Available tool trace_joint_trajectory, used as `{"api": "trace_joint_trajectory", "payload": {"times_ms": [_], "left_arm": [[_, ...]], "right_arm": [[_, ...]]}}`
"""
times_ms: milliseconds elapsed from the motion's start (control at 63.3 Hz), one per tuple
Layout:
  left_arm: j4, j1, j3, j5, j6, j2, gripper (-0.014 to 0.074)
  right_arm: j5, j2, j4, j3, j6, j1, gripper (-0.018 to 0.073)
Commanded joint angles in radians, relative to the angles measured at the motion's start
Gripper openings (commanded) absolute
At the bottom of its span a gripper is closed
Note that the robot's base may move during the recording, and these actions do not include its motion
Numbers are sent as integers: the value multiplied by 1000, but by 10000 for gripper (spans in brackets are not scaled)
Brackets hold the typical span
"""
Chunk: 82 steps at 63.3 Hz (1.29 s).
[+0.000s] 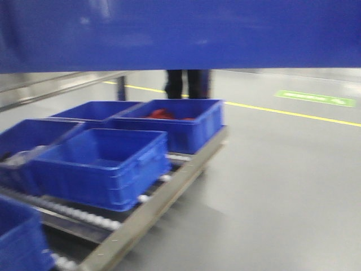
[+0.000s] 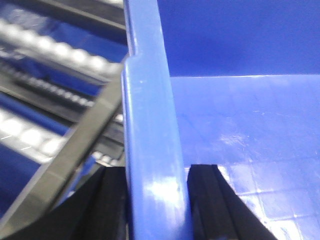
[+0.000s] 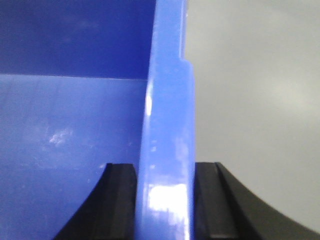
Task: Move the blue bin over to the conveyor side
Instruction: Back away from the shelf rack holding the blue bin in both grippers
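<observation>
the left gripper (image 2: 157, 200) and right gripper (image 3: 165, 197) each clamp a side rim of the blue bin (image 1: 180, 34), the wall pinched between black fingers (image 3: 120, 200), the bin's floor on each claw's inner side and a roller rack (image 2: 55, 50) beyond the left claw's outer finger.

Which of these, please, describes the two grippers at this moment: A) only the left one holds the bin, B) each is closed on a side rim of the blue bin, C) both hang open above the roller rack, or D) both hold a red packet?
B: each wrist view shows a rim of the blue bin clamped between black jaws, by the left gripper on one side and the right gripper on the other.
</observation>
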Motion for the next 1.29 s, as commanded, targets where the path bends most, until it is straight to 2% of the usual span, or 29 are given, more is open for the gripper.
{"api": "trace_joint_trajectory", "payload": {"times_ms": [0, 1279], "left_arm": [[-21, -8, -14, -96, 17, -23, -20], [-21, -8, -14, -105, 17, -23, -20]], "right_arm": [[-100, -21, -9, -15, -11, -1, -75], [-100, -21, -9, -15, -11, -1, -75]]}}
